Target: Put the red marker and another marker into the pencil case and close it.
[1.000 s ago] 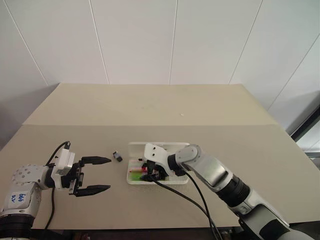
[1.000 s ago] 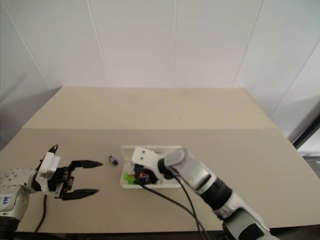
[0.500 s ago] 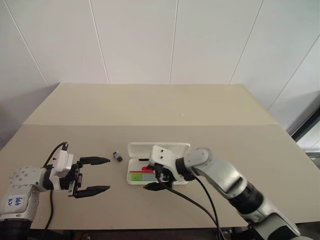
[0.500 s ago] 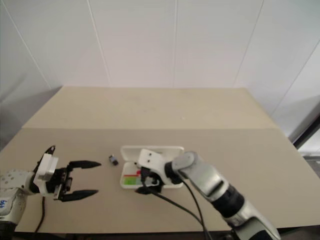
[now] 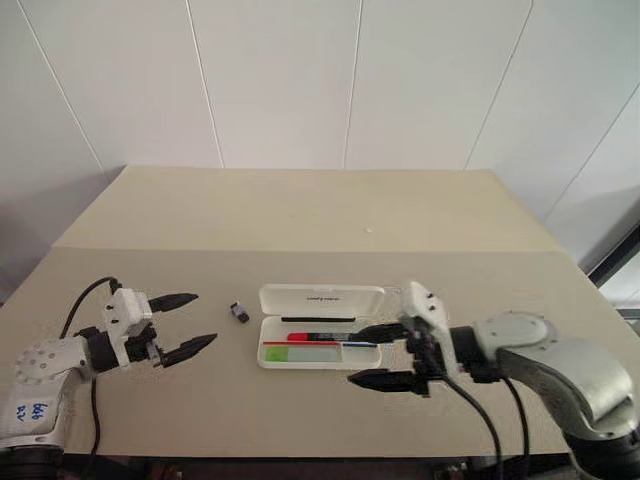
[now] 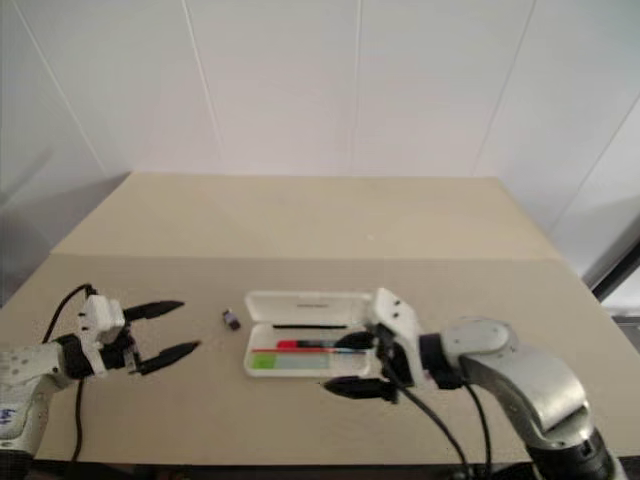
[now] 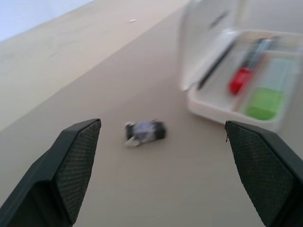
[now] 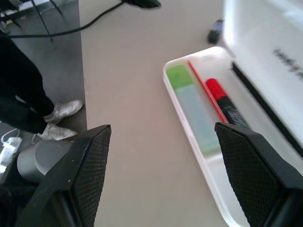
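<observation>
The white pencil case (image 5: 322, 300) lies open mid-table, its lid tipped back. In its tray, the red marker (image 5: 304, 337) lies beside the other marker, a mint-bodied one with a lime-green cap (image 5: 276, 352). The right wrist view shows both, the red marker (image 8: 218, 89) and the green-capped marker (image 8: 180, 77), side by side in the tray. My right gripper (image 5: 358, 354) is open and empty at the case's right end, pointing left. To the left of the case, my left gripper (image 5: 203, 319) is open and empty, pointing toward the case.
A tiny dark grey block (image 5: 240, 313) lies on the table between my left gripper and the case, also seen as the block (image 7: 146, 131) ahead of the left fingers. Beyond the table edge a person's shoes (image 8: 60, 112) stand on the floor.
My right gripper has pulled out of the case toward the right and opened, uncovering both markers in the tray. My left gripper has turned toward the tiny dark grey block.
</observation>
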### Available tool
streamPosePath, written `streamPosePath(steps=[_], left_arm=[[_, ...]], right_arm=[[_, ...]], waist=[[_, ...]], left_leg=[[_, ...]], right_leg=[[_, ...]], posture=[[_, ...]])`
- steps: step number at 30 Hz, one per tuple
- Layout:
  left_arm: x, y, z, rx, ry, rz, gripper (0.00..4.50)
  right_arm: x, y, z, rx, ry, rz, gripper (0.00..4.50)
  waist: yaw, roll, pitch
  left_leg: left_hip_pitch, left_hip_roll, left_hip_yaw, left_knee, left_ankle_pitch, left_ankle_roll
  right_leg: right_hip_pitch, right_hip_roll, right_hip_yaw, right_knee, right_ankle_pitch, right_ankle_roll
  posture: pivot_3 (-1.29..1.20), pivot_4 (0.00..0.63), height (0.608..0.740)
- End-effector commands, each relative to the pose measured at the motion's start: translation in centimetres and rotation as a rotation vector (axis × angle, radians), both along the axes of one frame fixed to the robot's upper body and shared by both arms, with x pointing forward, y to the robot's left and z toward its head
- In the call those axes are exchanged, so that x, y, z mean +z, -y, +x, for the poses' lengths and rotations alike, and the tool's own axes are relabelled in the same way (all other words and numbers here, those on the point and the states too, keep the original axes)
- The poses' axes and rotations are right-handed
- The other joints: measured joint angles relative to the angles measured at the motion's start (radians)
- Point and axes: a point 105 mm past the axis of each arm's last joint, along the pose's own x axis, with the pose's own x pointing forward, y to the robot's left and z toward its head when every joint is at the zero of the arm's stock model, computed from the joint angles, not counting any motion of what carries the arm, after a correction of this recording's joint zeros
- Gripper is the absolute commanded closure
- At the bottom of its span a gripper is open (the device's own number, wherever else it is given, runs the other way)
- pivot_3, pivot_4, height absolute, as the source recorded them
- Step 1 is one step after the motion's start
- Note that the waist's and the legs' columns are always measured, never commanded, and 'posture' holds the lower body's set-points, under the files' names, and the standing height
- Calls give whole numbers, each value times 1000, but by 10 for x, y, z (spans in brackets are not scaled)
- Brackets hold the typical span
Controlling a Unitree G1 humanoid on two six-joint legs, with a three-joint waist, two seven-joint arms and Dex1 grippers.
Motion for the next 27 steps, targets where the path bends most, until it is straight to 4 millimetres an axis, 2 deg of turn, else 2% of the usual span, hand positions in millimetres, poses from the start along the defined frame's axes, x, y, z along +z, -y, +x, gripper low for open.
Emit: streamPosePath(steps=[1, 7, 12, 19, 27], left_arm=[[7, 2, 12, 126, 22, -6, 0], [7, 24, 12, 181, 0, -93, 0], [2, 34, 11, 160, -10, -76, 0], [-9, 36, 4, 88, -37, -11, 0], [-18, 33, 26, 21, -62, 8, 0]], right_arm=[[10, 8, -1, 9, 87, 11, 27], [6, 18, 7, -42, 105, 7, 27], [1, 22, 9, -59, 99, 0, 27], [0, 23, 13, -67, 106, 1, 27], [1, 19, 20, -58, 121, 6, 27]], waist=[[2, 0, 0], [6, 0, 0], [6, 0, 0], [7, 0, 0], [7, 0, 0]], left_leg=[[0, 0, 0, 0, 0, 0], [0, 0, 0, 1, 0, 0], [0, 0, 0, 1, 0, 0], [1, 0, 0, 1, 0, 0], [1, 0, 0, 1, 0, 0]], right_leg=[[0, 0, 0, 0, 0, 0], [1, 0, 0, 0, 1, 1], [1, 0, 0, 0, 0, 1], [1, 0, 0, 0, 0, 0], [2, 0, 0, -1, 0, 0]], posture=[[0, 150, 740], [0, 150, 740], [0, 150, 740], [0, 150, 740], [0, 150, 740]])
